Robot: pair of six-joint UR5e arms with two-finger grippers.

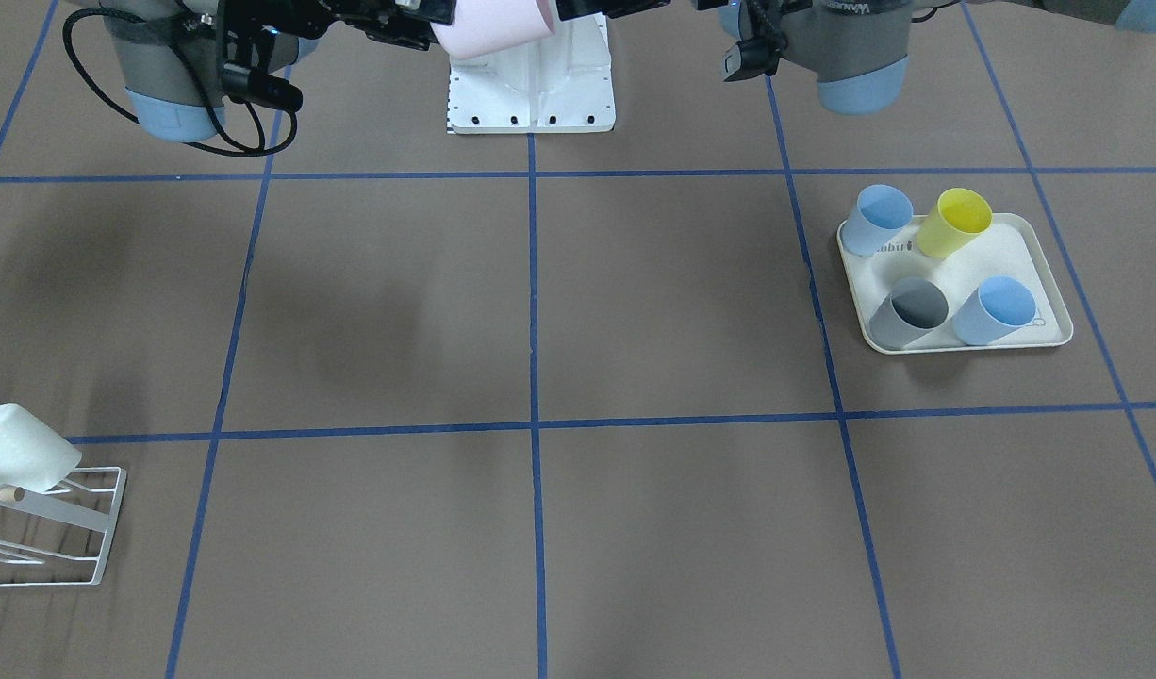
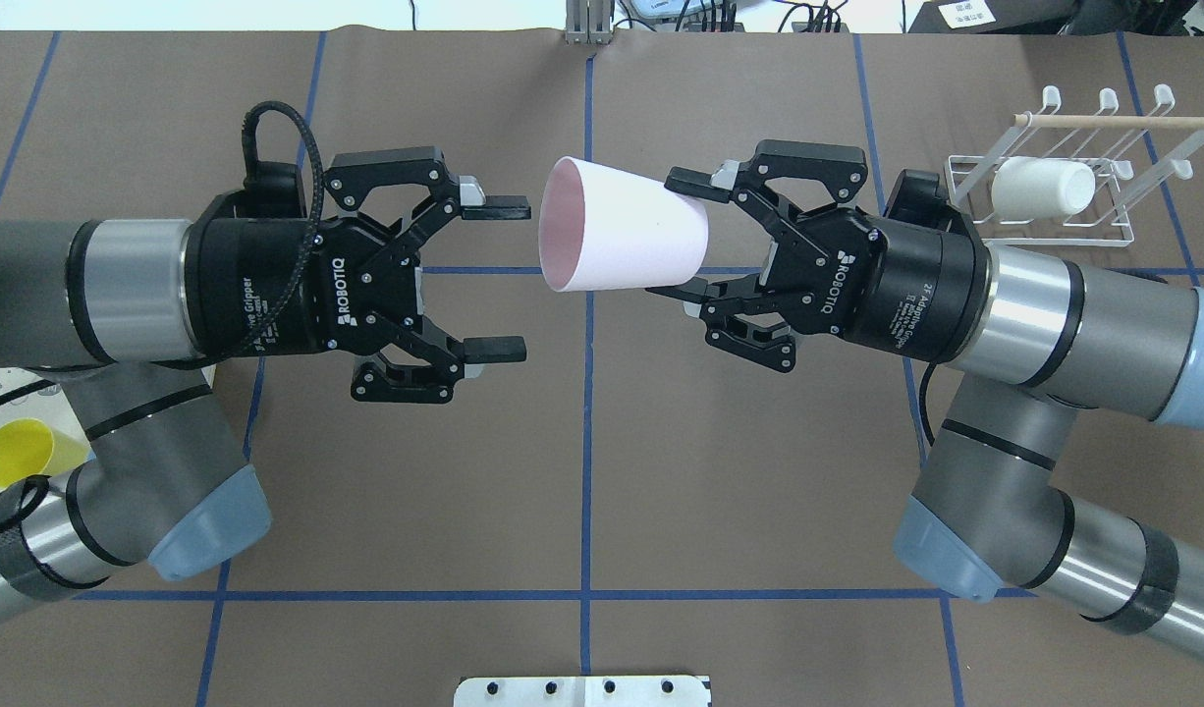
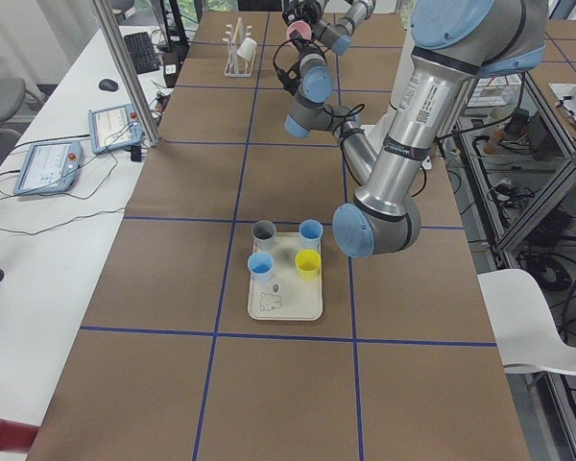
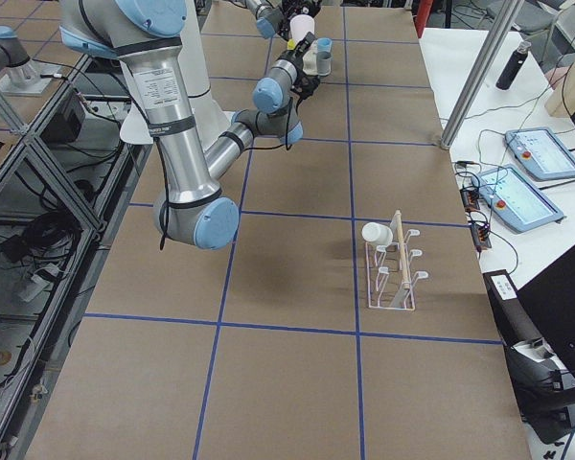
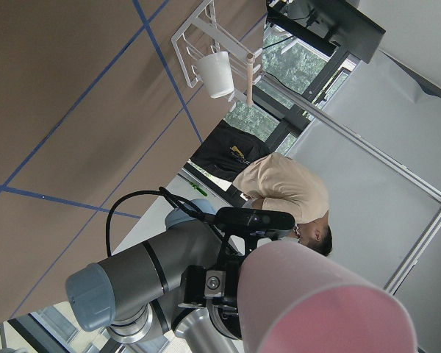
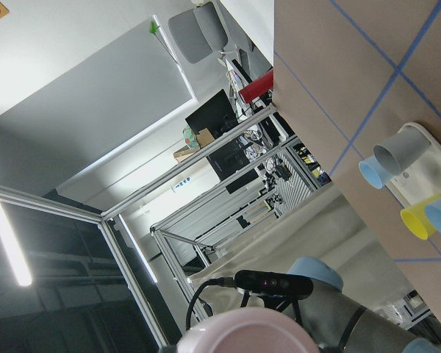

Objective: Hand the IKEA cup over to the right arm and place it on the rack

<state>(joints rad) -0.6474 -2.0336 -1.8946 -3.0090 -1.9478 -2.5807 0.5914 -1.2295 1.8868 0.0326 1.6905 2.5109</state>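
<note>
The right gripper (image 2: 688,239) is clamped on the narrow base end of the pink cup (image 2: 622,239), one finger pressed to each side of it. The left gripper (image 2: 491,277) faces it with its jaws spread wide, holding and touching nothing. The cup lies on its side above the table (image 2: 582,471), its long axis on the line between the two grippers, mouth toward the left gripper and base toward the right. Its rim sits just beyond the left fingertips, apart from them. Farther out on the left side, a tray (image 1: 1031,240) holds four cups. Farthest, on the right side, the rack (image 2: 1054,211) carries a white cup (image 2: 1042,189).
</note>
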